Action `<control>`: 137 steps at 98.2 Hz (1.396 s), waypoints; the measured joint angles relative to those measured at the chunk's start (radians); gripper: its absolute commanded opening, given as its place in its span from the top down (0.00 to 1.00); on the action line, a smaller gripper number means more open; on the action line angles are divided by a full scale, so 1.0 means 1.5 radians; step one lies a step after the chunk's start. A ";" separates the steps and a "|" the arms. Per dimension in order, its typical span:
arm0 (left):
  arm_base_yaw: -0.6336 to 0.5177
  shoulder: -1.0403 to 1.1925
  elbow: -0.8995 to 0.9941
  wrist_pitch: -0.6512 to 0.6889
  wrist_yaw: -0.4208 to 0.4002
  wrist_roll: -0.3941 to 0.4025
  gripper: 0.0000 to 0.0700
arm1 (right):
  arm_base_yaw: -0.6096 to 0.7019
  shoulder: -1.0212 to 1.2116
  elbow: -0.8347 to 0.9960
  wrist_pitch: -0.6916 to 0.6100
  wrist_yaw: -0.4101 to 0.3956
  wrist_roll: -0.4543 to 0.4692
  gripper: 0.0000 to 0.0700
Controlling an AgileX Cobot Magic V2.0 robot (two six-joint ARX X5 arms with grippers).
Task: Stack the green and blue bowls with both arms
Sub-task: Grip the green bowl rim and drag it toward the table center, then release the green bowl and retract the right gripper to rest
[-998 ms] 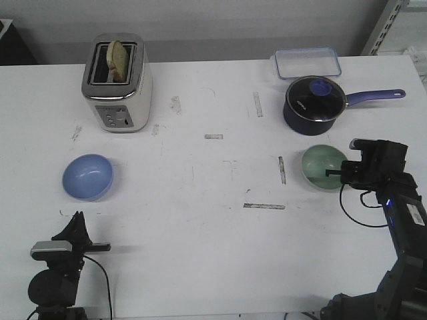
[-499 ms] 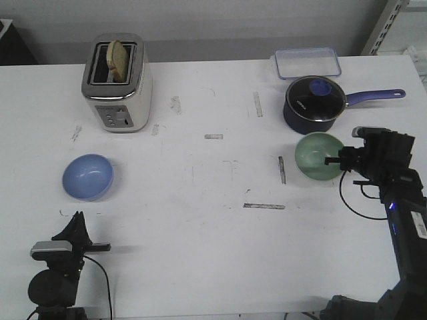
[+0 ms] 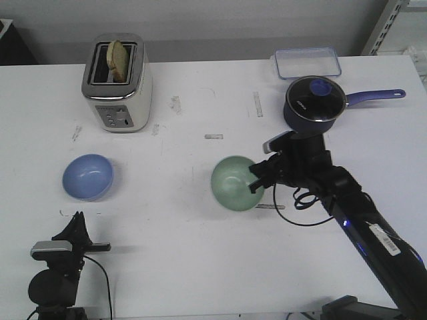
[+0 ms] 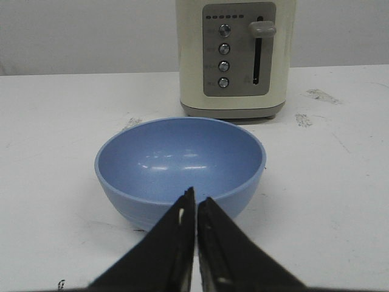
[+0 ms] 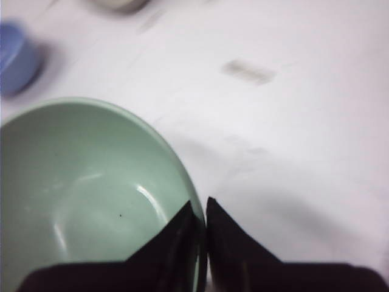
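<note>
Gripping the rim of the green bowl (image 3: 235, 183), the right hand (image 3: 257, 179) has its fingers pinched on the bowl's wall, one inside and one outside, as the right wrist view shows (image 5: 91, 194). That bowl is held tilted over the middle of the worktop (image 3: 200, 253), its mouth turned partly toward the front edge.

The left hand (image 4: 196, 210) sits low by the front left corner, its two fingers pressed together with nothing between them, pointing at the blue bowl (image 4: 180, 163). The blue bowl (image 3: 88, 177) stands upright near the left edge, well apart from the green one. Behind it, toward the back left corner, stands a toaster (image 3: 117, 83). A dark saucepan (image 3: 315, 101) rests near the back right corner.
</note>
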 measured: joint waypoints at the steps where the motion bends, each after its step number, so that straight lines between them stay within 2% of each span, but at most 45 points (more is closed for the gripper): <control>1: 0.000 0.000 0.000 0.000 0.000 0.000 1.00 | 0.008 0.002 0.000 -0.002 0.005 0.000 1.00; 16: 0.000 0.000 0.000 0.000 0.000 0.000 1.00 | 0.095 0.033 0.000 -0.010 0.069 -0.006 1.00; 44: 0.000 0.000 0.000 0.000 0.000 0.000 1.00 | 0.160 0.125 0.000 -0.010 0.072 -0.007 1.00; 84: 0.000 0.000 0.000 0.000 0.000 0.000 1.00 | 0.174 0.188 0.000 0.001 0.080 -0.016 0.99; 88: 0.000 0.000 0.000 0.000 0.000 0.000 1.00 | 0.174 0.188 0.000 0.002 0.080 -0.016 0.96; 92: 0.000 0.000 0.000 0.000 0.000 0.000 1.00 | 0.174 0.188 0.000 0.001 0.080 -0.018 0.88; 105: 0.000 0.000 0.000 0.000 0.000 0.000 1.00 | 0.174 0.188 0.000 -0.006 0.080 -0.020 0.42; 110: 0.000 0.000 0.000 0.000 0.000 0.000 1.00 | 0.174 0.188 0.000 -0.006 0.080 -0.020 0.30; 113: 0.000 0.000 0.000 0.000 0.000 0.000 1.00 | 0.174 0.188 0.000 -0.007 0.080 -0.020 0.27; 137: 0.000 0.000 0.000 0.000 0.000 0.000 1.00 | 0.174 0.175 0.012 -0.028 0.081 -0.020 0.30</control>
